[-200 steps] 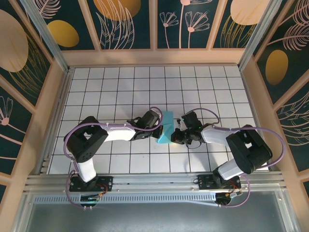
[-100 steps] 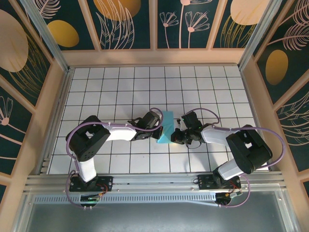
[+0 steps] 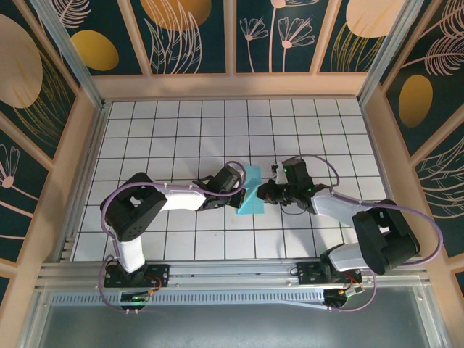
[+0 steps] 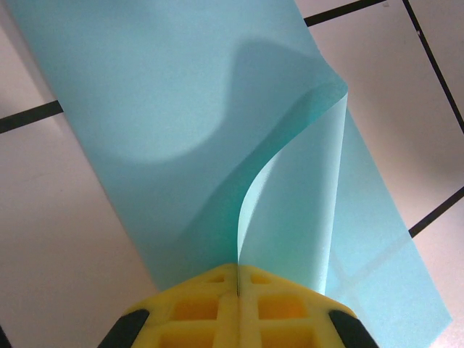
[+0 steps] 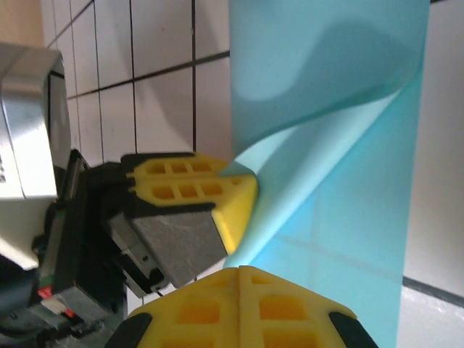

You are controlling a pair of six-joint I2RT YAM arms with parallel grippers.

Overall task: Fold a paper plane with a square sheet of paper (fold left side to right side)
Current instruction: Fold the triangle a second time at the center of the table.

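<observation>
The paper (image 4: 167, 109) lies near the middle of the worktop (image 3: 181, 130), between my two grippers. My left gripper (image 4: 238, 286) sits at the paper's 9 o'clock side. It is closed on the paper's edge, and that edge slips right in between its yellow fingers. The lifted part bends up in a soft curl and leans over toward 3 o'clock. The rest of the paper lies flat on the tiles.

My right gripper (image 5: 239, 279) waits at the 3 o'clock side. It is closed too. Its tip is raised a little above the paper, clear of it.

I think this fold is only partly done. The left side is up and going over, but it is not down on the right side yet, and I see no sharp crease. I see no nose and no wings, so most of the plane is left to make.
</observation>
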